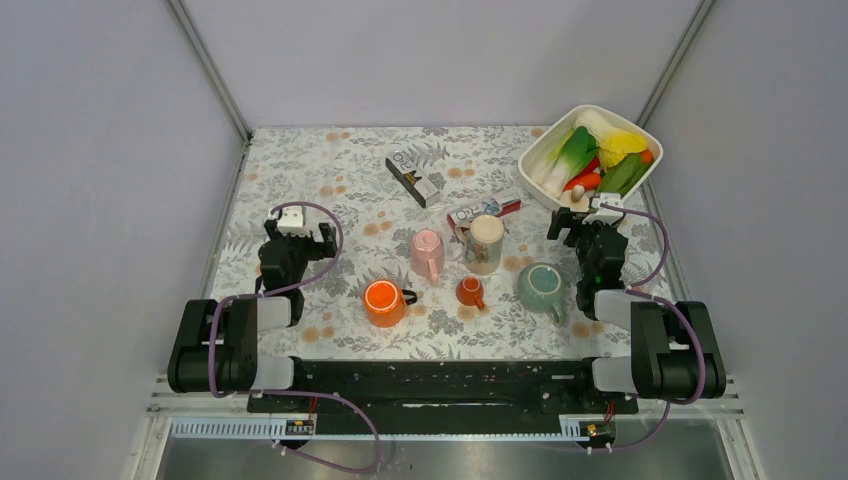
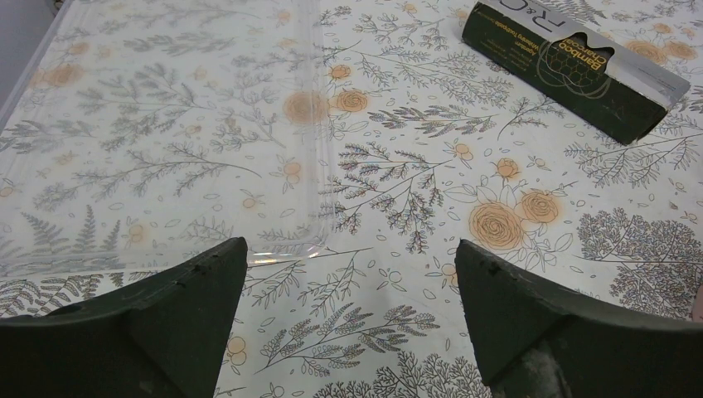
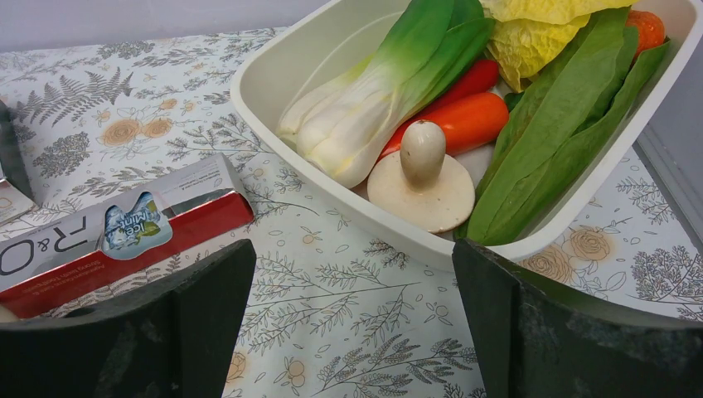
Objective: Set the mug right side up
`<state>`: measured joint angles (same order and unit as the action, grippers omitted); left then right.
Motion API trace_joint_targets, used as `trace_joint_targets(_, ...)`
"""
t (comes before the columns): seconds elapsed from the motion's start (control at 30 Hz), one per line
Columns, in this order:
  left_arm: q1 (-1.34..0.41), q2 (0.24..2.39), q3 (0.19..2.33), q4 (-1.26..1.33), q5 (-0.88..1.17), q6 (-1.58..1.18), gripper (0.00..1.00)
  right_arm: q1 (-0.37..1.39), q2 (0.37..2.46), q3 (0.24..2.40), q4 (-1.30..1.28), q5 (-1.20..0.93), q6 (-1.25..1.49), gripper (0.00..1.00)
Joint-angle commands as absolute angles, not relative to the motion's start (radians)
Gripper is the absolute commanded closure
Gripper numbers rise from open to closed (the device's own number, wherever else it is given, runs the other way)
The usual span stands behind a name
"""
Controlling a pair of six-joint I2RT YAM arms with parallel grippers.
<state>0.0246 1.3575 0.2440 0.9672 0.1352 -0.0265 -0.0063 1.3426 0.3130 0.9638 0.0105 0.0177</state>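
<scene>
**Mug untouched, reach still to start**

We judge the pink mug, at the middle of the tabletop, to be the inverted one. Left fingers and right fingers gape wide, empty. Next we reach for its side.

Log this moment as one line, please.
left gripper open, empty | right gripper open, empty, facing vegetable tray | orange mug untouched

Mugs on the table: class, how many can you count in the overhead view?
5. Pink mug and cream mug at mid-table; in front of them, from left to right, a large orange mug, a small red-orange mug and a green mug. None appears hidden.
</scene>
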Motion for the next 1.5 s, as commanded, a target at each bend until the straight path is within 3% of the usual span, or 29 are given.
trace_joint_targets(0.0,0.03,1.351,0.247,1.053,0.156,-0.034,0.01,-0.005,1.358,0.292,0.945,0.046,0.027,0.02)
trace_joint_targets(0.1,0.037,1.293,0.284,0.956,0.252,-0.01,0.01,-0.005,1.339,0.295,0.937,0.03,0.018,0.01)
trace_joint_targets(0.3,0.016,1.119,0.746,-0.008,0.591,0.236,0.01,-0.005,1.206,0.365,0.703,-0.087,-0.018,0.01)
trace_joint_targets(0.37,-0.066,1.096,0.871,-0.307,0.655,0.387,0.01,-0.005,1.158,0.392,0.635,-0.168,-0.048,0.01)
trace_joint_targets(0.5,-0.311,1.103,1.004,-0.712,0.558,0.644,0.01,-0.005,1.08,0.427,0.604,-0.335,-0.02,0.01)
trace_joint_targets(0.67,-0.605,1.259,1.071,-0.792,0.29,0.629,0.01,-0.005,1.007,0.487,0.51,-0.445,0.05,0.01)
trace_joint_targets(0.93,-0.88,1.529,1.191,-0.789,0.028,0.58,0.02,0.022,0.912,0.473,0.433,-0.483,0.059,0.01)
trace_joint_targets(1.0,-0.889,1.596,1.207,-0.792,-0.032,0.572,0.08,0.021,0.9,0.463,0.442,-0.482,0.062,0.01)
trace_joint_targets(1.13,-0.889,1.707,1.234,-0.806,-0.115,0.565,0.31,0.024,0.899,0.459,0.448,-0.487,0.072,0.01)
trace_joint_targets(1.2,-0.889,1.734,1.242,-0.83,-0.098,0.563,0.37,0.025,0.9,0.46,0.45,-0.493,0.078,0.01)
trace_joint_targets(1.37,-0.888,1.74,1.23,-0.846,-0.094,0.577,0.38,0.031,0.898,0.458,0.462,-0.499,0.09,0.01)
trace_joint_targets(1.47,-0.885,1.748,1.229,-0.869,-0.08,0.584,0.52,0.032,0.905,0.459,0.465,-0.497,0.092,0.01)
